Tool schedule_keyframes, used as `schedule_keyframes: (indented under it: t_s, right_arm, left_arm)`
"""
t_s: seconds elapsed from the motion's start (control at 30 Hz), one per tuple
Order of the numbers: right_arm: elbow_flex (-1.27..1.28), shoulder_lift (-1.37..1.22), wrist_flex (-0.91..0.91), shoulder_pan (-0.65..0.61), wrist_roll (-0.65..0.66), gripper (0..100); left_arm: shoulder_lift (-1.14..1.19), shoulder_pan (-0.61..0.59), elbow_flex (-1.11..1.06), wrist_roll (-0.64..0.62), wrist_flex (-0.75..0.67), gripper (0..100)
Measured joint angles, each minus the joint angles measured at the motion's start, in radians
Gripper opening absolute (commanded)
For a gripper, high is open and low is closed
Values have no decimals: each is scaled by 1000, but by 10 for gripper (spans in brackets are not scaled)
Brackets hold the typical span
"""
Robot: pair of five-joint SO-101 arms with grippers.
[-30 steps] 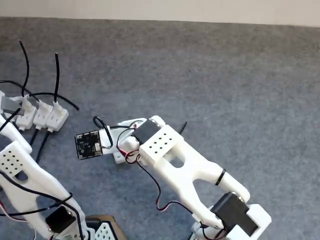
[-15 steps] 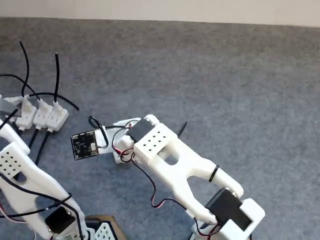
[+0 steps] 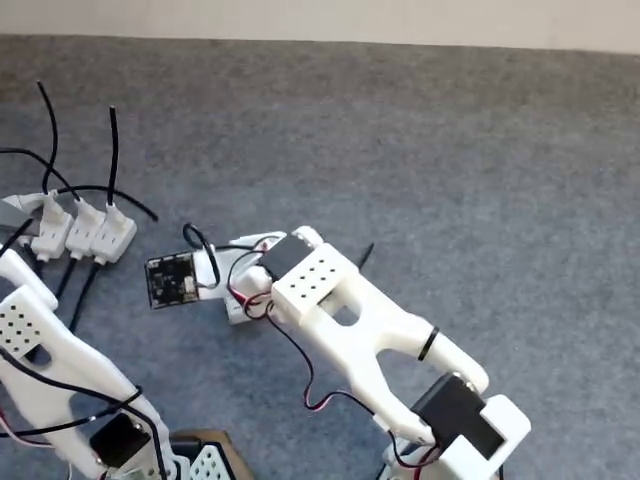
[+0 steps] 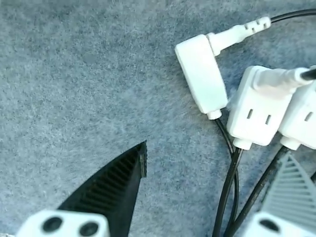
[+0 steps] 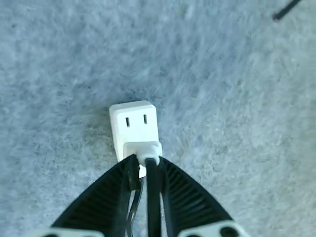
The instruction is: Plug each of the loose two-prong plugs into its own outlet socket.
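Lying flat on the grey carpet (image 3: pixel 450 150), the white socket block (image 5: pixel 134 126) is showing two slots on its upturned face. Its cord end is pointing back into the right gripper (image 5: pixel 147 164), whose black fingers are pressing together on the cord end of a separate white plug sitting on the block. In the high view the block's long axis is running roughly from 6 o'clock to 12 o'clock, not in line with the right forearm. That arm is stretching in low from the 5 o'clock corner, its wrist tipping down toward the carpet.

The cluster of white plugs and sockets (image 3: pixel 85 232) is sitting at about 10 o'clock from that gripper, well apart from it. The coming move is probably the right gripper opening and leaving the block about where it is. Whether the block is hiding prongs on its far side I cannot tell.

The left gripper (image 4: pixel 216 153) is hanging over the cluster with its fingers spread wide and gripping nothing. A slotted socket (image 4: pixel 252 111) and another socket on its side just beside it, with a plug in it, are lying ahead of the fingertips, black cords (image 4: pixel 232 187) trailing back between them. The left arm is the nearer one to the cluster.
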State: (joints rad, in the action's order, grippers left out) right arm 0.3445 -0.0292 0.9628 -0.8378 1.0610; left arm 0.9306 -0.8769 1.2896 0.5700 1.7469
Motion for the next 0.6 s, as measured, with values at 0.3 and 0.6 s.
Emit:
schedule_keyframes:
  t_s: [0.3, 0.6]
  right_arm:
    - [21, -41, 0, 37, -2, 5]
    - [43, -58, -3, 46, -2, 5]
  left_arm:
    - [0, 0, 0, 0, 0, 386]
    - [0, 0, 0, 0, 0, 386]
